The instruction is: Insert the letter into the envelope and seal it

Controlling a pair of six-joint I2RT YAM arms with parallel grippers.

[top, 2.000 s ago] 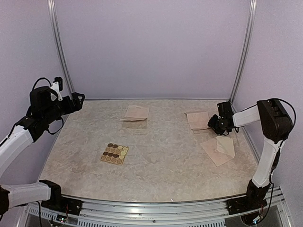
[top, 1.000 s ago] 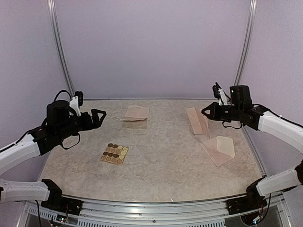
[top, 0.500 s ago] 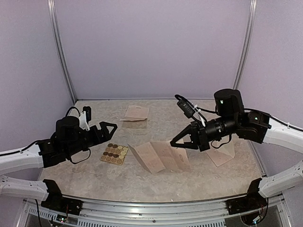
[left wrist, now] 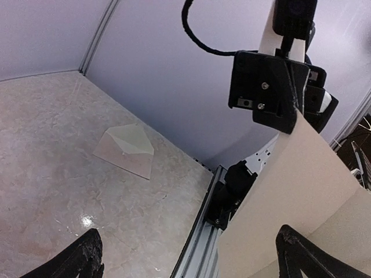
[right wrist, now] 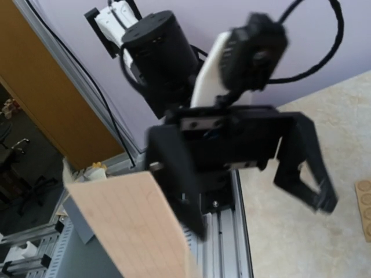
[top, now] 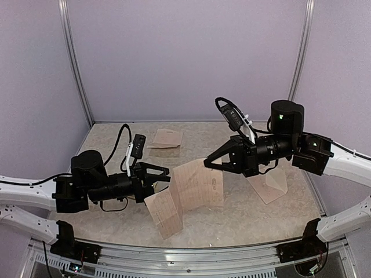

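The letter [top: 197, 188], a pinkish lined sheet with fold creases, hangs unfolded above the table's front middle. My right gripper [top: 206, 164] is shut on its top edge. In the left wrist view the letter [left wrist: 290, 197] fills the right side under the right gripper [left wrist: 288, 119]. My left gripper [top: 164, 177] is open just left of the sheet, and its black fingertips [left wrist: 87, 258] hold nothing. The envelope [top: 271, 184] lies on the table at the right with its pointed flap raised; it also shows in the left wrist view [left wrist: 124, 152]. The right wrist view shows the letter [right wrist: 130, 226] low on the left.
Another pale folded paper [top: 167, 139] lies at the back middle. The edge of a sticker sheet [right wrist: 364, 208] shows on the table beneath the left arm. The metal rail [top: 191, 255] runs along the near edge, and walls close in the back and sides.
The right gripper has lifted the letter off the table and carried it a little leftward, so it now hangs unfolded. The left arm has swung right and stands beside the sheet.
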